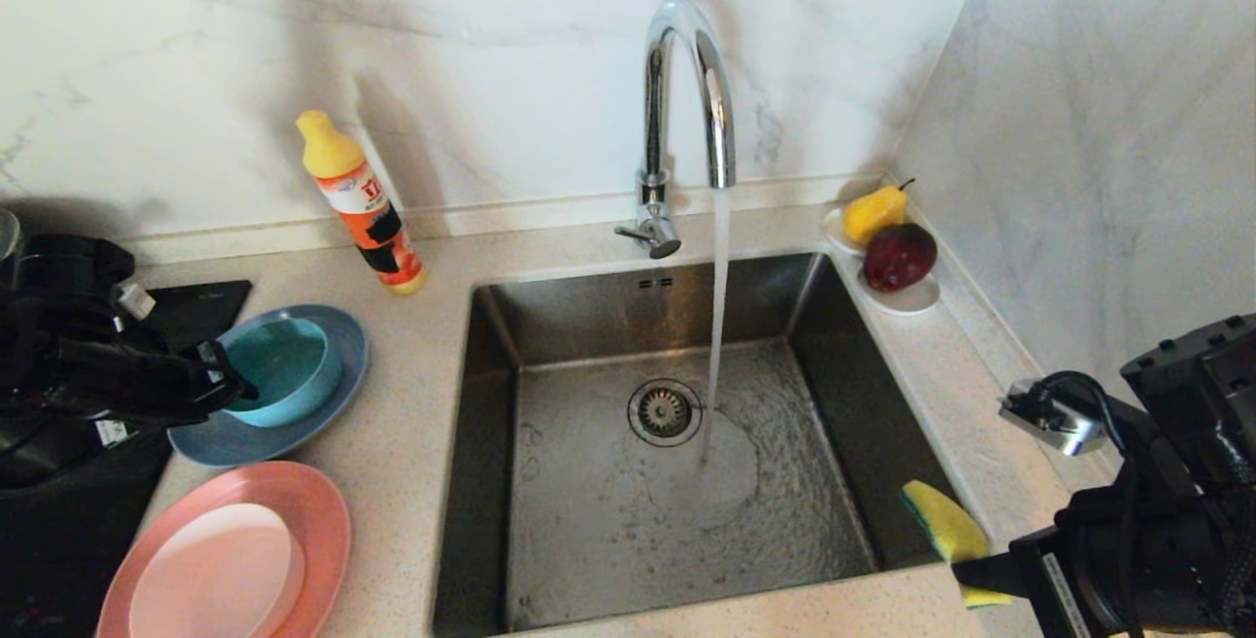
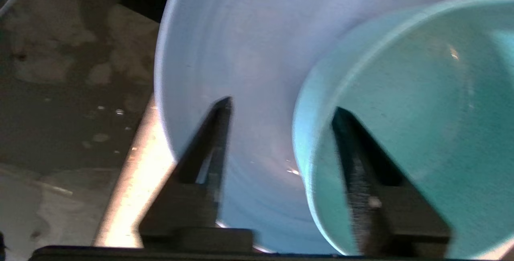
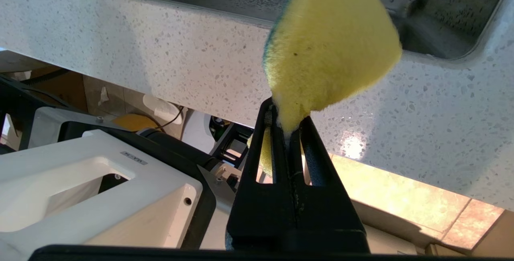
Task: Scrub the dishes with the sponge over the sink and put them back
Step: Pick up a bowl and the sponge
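A: Head view first?

B: The sink (image 1: pixel 677 461) sits mid-worktop (image 1: pixel 432 344), tap (image 1: pixel 687 88) running onto the basin floor near the drain. On the robot's left, a teal bowl (image 1: pixel 285 368) rests inside a grey-blue plate (image 1: pixel 339 393); nearer the front edge, a pale bowl (image 1: pixel 216 569) sits in a salmon plate (image 1: pixel 319 510). The left tool (image 1: pixel 231 388) is at the teal bowl's rim. The right tool (image 1: pixel 967 574) holds the sponge (image 1: pixel 942 520) at the sink's front-right corner.

A: Left wrist view?

B: The left tool's fingers (image 2: pixel 353 172) straddle the teal bowl (image 2: pixel 421 112) wall, one inside, one outside over the plate (image 2: pixel 241 52). A gap shows; not yet pinched. The bowl looks light, rigid, matte, prob. slippery once wet. The rim's the only hold, so it may tilt when lifted.

A: Right wrist view?

B: The right tool's fingers (image 3: pixel 311 160) are pinched tight on the sponge (image 3: pixel 329 44), squashing it: soft, springy, light. It hangs past the worktop edge (image 3: pixel 180 60).

A: Room to move?

B: Open worktop lies betw. plates and sink. A soap bottle (image 1: pixel 363 206) stands well behind; fruit on a saucer (image 1: pixel 898 299) sits in the far corner.
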Controlling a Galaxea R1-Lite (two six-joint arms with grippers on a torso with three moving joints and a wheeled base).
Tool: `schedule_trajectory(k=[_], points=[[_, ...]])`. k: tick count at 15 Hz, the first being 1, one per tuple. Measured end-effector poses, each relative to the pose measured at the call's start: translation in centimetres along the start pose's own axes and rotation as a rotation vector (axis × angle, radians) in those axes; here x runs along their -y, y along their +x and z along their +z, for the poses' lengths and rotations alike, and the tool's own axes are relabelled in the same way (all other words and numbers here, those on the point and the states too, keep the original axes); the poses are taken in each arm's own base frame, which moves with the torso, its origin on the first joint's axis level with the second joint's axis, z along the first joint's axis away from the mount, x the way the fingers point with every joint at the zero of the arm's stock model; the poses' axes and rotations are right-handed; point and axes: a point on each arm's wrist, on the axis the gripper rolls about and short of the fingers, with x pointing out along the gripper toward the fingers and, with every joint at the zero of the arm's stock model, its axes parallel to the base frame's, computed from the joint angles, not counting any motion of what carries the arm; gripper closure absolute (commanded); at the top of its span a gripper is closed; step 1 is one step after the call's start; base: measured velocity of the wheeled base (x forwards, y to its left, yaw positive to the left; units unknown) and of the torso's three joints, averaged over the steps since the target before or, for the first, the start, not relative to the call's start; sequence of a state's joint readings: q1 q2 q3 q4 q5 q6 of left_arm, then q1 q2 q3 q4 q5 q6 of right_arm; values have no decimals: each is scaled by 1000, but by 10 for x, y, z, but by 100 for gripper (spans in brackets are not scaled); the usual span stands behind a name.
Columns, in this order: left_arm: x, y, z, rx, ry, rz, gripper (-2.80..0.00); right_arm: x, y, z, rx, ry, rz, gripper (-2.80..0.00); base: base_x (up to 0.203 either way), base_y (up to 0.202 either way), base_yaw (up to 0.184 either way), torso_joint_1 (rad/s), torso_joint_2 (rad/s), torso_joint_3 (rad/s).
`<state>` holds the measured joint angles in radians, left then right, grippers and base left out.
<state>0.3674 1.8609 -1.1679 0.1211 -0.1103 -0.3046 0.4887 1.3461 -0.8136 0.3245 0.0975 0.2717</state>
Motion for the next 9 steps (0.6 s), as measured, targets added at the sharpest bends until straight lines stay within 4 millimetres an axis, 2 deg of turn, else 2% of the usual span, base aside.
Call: schedule_trajectory(k=[4,9], points=[[-18,-3,6,15,7,36,0,-1,4,4,11,-2,12,0,0,0,0,0,0,0],[-20,-11,6,24,-10,35,0,-1,5,3,6,-3,17,0,0,0,0,0,0,0]])
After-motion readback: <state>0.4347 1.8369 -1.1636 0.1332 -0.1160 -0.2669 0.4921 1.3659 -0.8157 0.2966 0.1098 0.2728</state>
